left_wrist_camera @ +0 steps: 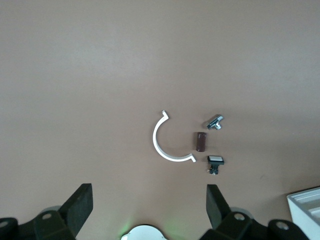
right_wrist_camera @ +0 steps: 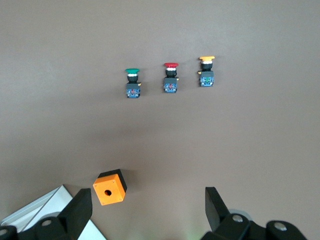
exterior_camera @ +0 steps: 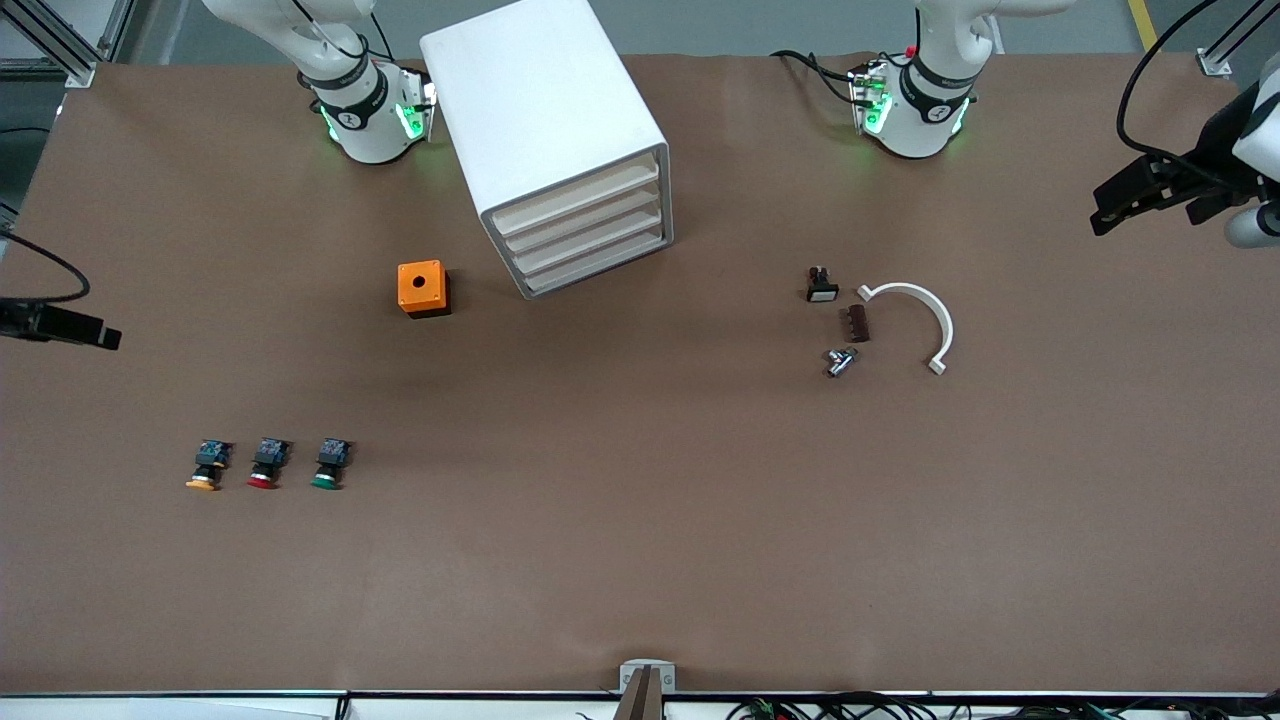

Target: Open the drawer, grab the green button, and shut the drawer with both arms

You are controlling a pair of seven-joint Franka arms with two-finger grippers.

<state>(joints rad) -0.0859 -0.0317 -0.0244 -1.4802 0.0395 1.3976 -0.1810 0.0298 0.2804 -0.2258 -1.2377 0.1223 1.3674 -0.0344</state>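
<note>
Brown table (exterior_camera: 640,520) holds a white cabinet (exterior_camera: 556,140), drawers closed; green button (exterior_camera: 328,465) lies nearer the camera. Left gripper (left_wrist_camera: 147,207) and right gripper (right_wrist_camera: 147,210) hover, fingers spread.

A big brown table (exterior_camera: 640,560) fills almost the whole front view. Its top is flat and plain, with a soft, even light on it and only faint shadows. Along the edge nearest the front camera runs a thin white strip (exterior_camera: 180,700), and a small grey bracket (exterior_camera: 647,677) sits at the middle of that edge. A bunch of dark cables (exterior_camera: 850,708) lies just past that edge, toward the left arm's end. At two corners by the robots' bases stand silver metal frame bars (exterior_camera: 60,40). Past the table a bit of grey floor (exterior_camera: 760,25) shows, with a short yellow line (exterior_camera: 1142,22) on it.
</note>
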